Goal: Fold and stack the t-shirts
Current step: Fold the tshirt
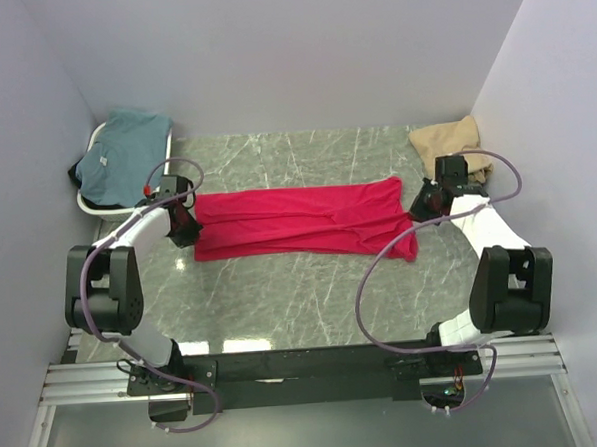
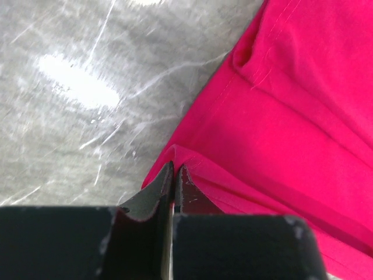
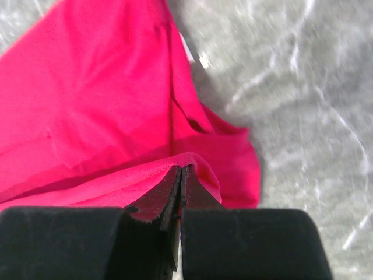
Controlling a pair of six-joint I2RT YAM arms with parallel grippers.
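Observation:
The crimson red t-shirt (image 1: pixel 298 218) lies stretched in a long band across the middle of the table. At its left end, my left gripper (image 1: pixel 183 222) has its jaws pressed together on a corner of the hem (image 2: pixel 186 157). My right gripper (image 1: pixel 424 199) is shut on the right end, where a fold of red cloth (image 3: pixel 198 160) drapes over its tips (image 3: pixel 180 169). The teal blue t-shirt (image 1: pixel 125 157) sits bunched at the back left. At the back right corner the tan t-shirt (image 1: pixel 449 137) lies crumpled.
A white oval basket (image 1: pixel 89 202) at the back left holds the teal shirt. Grey marble tabletop (image 1: pixel 302 293) shows in front of the red shirt. Walls close in on the left, back and right. Cables loop from both arms.

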